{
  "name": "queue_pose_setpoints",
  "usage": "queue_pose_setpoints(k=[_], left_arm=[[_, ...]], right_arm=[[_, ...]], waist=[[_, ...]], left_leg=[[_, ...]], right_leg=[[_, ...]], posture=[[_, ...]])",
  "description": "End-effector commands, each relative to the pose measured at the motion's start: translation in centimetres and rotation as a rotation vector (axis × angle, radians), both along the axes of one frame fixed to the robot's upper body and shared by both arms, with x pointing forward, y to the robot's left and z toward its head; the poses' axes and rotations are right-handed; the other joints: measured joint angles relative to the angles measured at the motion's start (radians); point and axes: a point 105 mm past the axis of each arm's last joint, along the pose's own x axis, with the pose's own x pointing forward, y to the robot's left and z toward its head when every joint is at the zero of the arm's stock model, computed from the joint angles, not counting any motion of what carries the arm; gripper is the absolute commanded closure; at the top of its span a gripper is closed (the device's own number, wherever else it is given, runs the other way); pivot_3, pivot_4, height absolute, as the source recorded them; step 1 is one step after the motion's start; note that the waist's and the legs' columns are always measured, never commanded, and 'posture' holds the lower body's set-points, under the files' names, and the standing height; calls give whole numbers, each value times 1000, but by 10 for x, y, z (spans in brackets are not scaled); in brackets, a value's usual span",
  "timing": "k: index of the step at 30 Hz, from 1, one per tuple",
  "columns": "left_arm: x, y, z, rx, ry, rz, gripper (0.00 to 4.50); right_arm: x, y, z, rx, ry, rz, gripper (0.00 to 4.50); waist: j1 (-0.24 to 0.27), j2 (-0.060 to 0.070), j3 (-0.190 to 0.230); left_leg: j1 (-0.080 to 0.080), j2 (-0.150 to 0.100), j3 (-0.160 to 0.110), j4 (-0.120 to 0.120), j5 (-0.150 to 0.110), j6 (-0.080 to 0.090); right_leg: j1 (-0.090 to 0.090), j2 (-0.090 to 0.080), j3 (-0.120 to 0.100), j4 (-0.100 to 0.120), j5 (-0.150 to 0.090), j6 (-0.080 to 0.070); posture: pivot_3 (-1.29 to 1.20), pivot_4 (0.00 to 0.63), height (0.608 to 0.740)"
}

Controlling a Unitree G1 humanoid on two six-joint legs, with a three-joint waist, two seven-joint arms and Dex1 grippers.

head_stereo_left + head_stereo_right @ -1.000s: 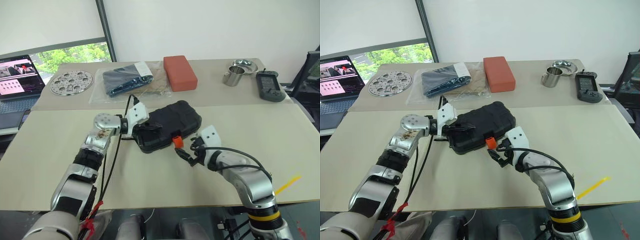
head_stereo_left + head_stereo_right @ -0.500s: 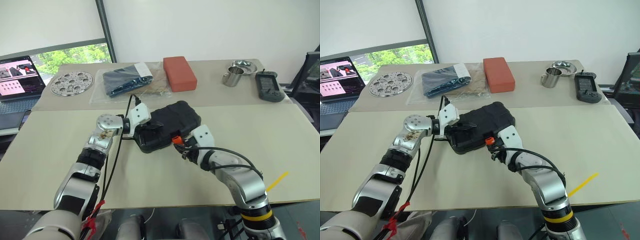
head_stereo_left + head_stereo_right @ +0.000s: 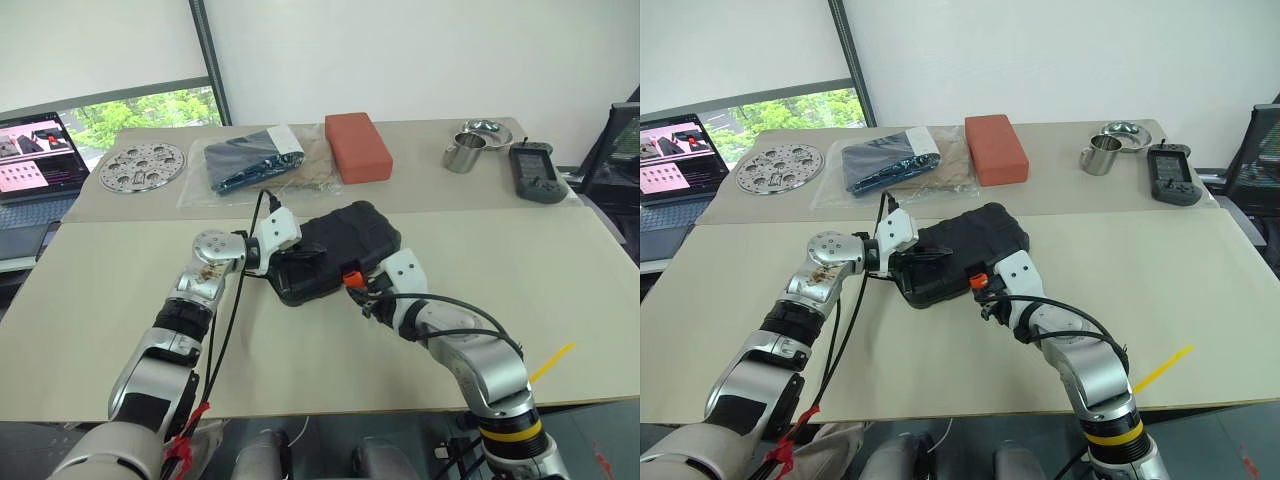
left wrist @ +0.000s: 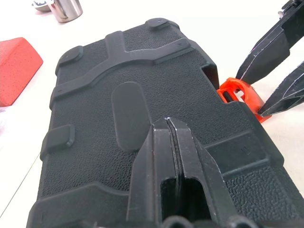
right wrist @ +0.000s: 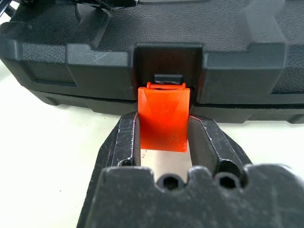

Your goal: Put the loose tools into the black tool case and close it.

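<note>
Right wrist view: orange latch (image 5: 163,117) pinched between right gripper (image 5: 164,138) fingers

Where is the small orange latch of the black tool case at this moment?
The orange latch sits on the near front edge of the closed black tool case, mid-table in the head views, gripped between the right gripper's fingers.

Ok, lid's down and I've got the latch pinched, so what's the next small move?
Probably swing the orange latch up onto its catch. The right gripper grips it hanging unhooked from the black tool case, whose lid the shut left gripper presses down.
</note>
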Motion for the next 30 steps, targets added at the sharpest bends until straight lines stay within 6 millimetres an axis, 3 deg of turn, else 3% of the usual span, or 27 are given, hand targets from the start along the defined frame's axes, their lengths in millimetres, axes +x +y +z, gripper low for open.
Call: queue_pose_setpoints(k=[1,22,30], left_arm=[[-7,-2,-26,58,68,-12,4500],[-13,-5,-34,72,95,-41,4500],[-15,-4,-36,74,99,-43,4500]], right_arm=[[5,4,42,77,-165,1,3354],[12,8,52,104,-225,-27,3354],[12,13,47,98,-210,-8,3354]], waist=[[0,0,0],[-6,0,0],[-5,0,0]], left_leg=[[0,0,0,0,0,0],[0,0,0,0,0,0],[0,0,0,0,0,0]], right_leg=[[0,0,0,0,0,0],[0,0,0,0,0,0],[0,0,0,0,0,0]], posture=[[0,150,740],[0,150,740],[0,150,740]])
